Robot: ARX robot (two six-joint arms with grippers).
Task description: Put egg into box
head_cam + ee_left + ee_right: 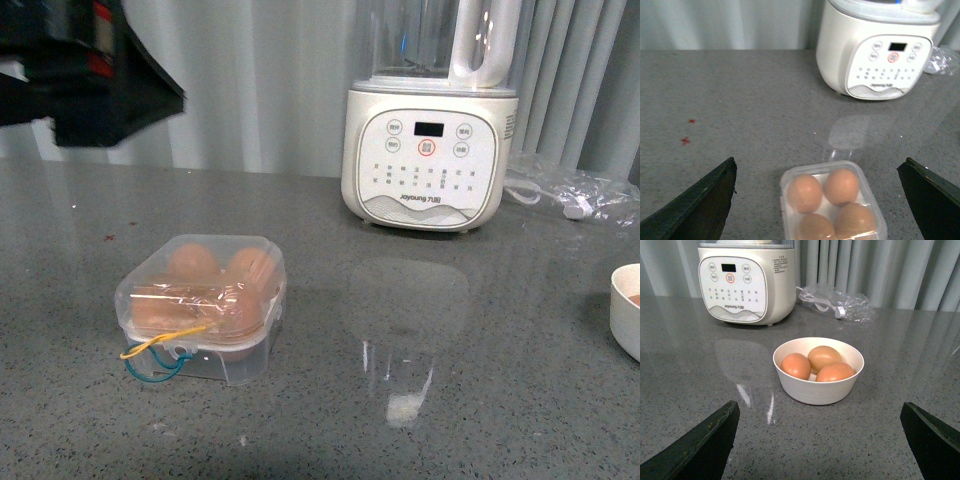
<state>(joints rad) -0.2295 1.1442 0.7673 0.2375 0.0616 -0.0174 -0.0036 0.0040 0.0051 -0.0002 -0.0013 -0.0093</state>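
Our left gripper (817, 200) hangs wide apart and empty above the small clear plastic egg box (201, 308), whose lid looks closed over four orange-brown eggs (841, 186). Our right gripper (817, 437), likewise spread and empty, faces the white bowl (818, 370) holding three eggs. We judge loading finished; only pulling back remains.

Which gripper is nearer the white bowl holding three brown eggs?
Right. The open right gripper faces the round white bowl directly across bare counter. The open left gripper hangs over the clear plastic egg box instead, far to the bowl's left in the front view.
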